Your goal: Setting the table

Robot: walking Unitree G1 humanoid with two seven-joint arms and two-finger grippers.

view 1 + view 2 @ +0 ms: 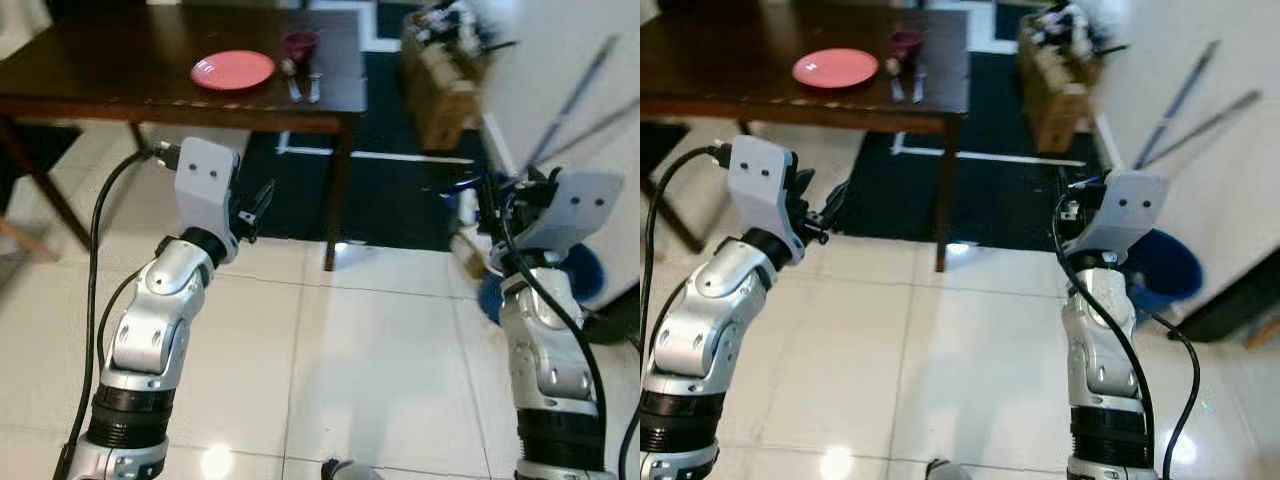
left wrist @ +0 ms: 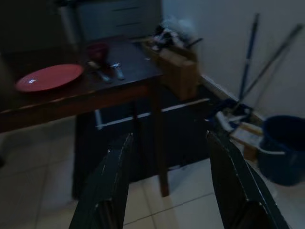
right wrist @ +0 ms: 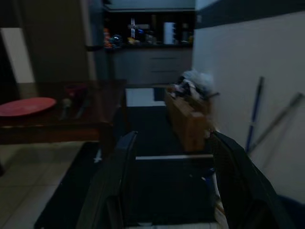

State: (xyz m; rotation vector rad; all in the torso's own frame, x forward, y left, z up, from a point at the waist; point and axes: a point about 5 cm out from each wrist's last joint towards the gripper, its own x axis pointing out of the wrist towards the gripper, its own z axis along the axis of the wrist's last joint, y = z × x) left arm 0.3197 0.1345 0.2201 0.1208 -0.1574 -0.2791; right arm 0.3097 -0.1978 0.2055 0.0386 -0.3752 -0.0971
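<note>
Left eye view: both arms raised, left pincer (image 2: 167,186) and right pincer (image 3: 174,186) spread.

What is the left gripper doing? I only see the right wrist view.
Observer: The left gripper is open and empty, raised short of the table.
Operator: Anything close to my right gripper?
Observer: A blue bucket stands on the floor beside the right gripper, by the wall.
Operator: What's beside the plate? It's too dark here.
Observer: A dark red bowl and cutlery, to the right of the pink plate.
</note>
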